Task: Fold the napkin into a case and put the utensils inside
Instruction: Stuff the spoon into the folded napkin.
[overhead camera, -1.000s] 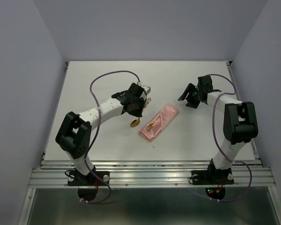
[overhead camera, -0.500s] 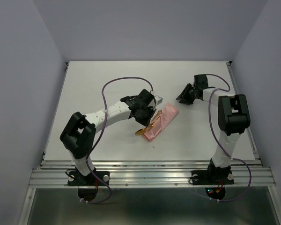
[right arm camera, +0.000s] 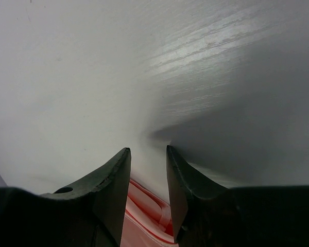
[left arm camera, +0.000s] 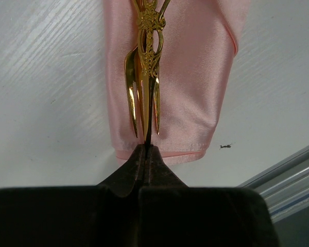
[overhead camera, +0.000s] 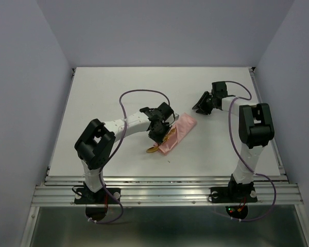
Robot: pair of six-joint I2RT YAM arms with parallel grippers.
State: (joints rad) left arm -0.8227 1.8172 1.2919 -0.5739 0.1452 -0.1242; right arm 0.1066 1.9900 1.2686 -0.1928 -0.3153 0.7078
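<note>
The salmon-pink case [overhead camera: 179,131] lies diagonally at mid-table as a narrow folded strip. In the left wrist view the case [left arm camera: 195,77] carries a gold fork [left arm camera: 144,77] lying along it, tines toward the near end. My left gripper [overhead camera: 162,129] [left arm camera: 147,147] is over the case's near-left end. It is shut on a thin gold spoon, whose rounded head [overhead camera: 153,149] sticks out just off the strip. My right gripper [overhead camera: 201,105] [right arm camera: 147,152] is open and empty beyond the case's far-right end. A corner of the case [right arm camera: 144,218] shows between its fingers.
White tabletop [overhead camera: 103,92] between grey walls. A metal rail [overhead camera: 165,180] runs along the near edge. A small dark speck [left arm camera: 225,146] lies on the table near the case's near end.
My left gripper has carried the spoon toward the near edge, from beside the case to over its near-left end. My right gripper drew slightly back and left.
</note>
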